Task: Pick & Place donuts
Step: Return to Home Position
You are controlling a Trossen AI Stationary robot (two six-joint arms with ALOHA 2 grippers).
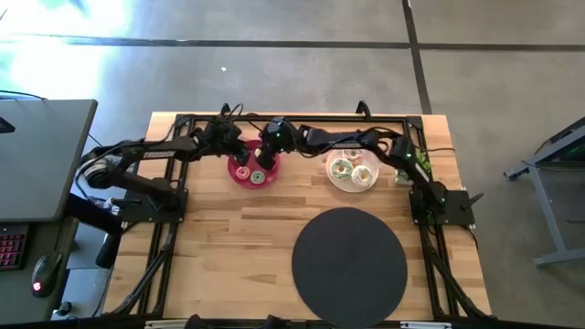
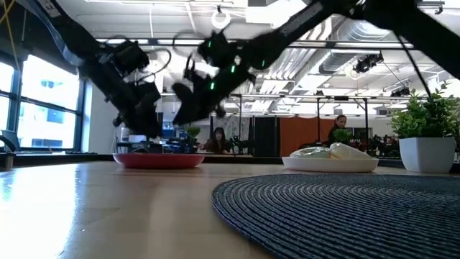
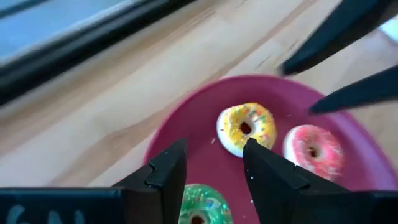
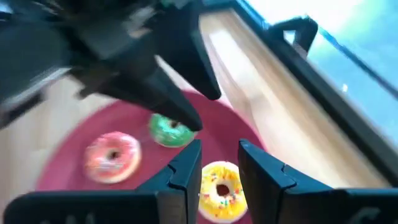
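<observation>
The left jaws and right jaws hung released and empty above the pink plate (image 3: 186, 115), where the yellow donut (image 3: 245, 127), red donut (image 3: 313, 151) and green donut (image 3: 200, 208) lay. The yellow one sat just below both, so retreating likely meant rising first

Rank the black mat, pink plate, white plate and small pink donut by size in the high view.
Largest: black mat.
Next: pink plate and white plate, alike, so unranked.
Smallest: small pink donut.
</observation>
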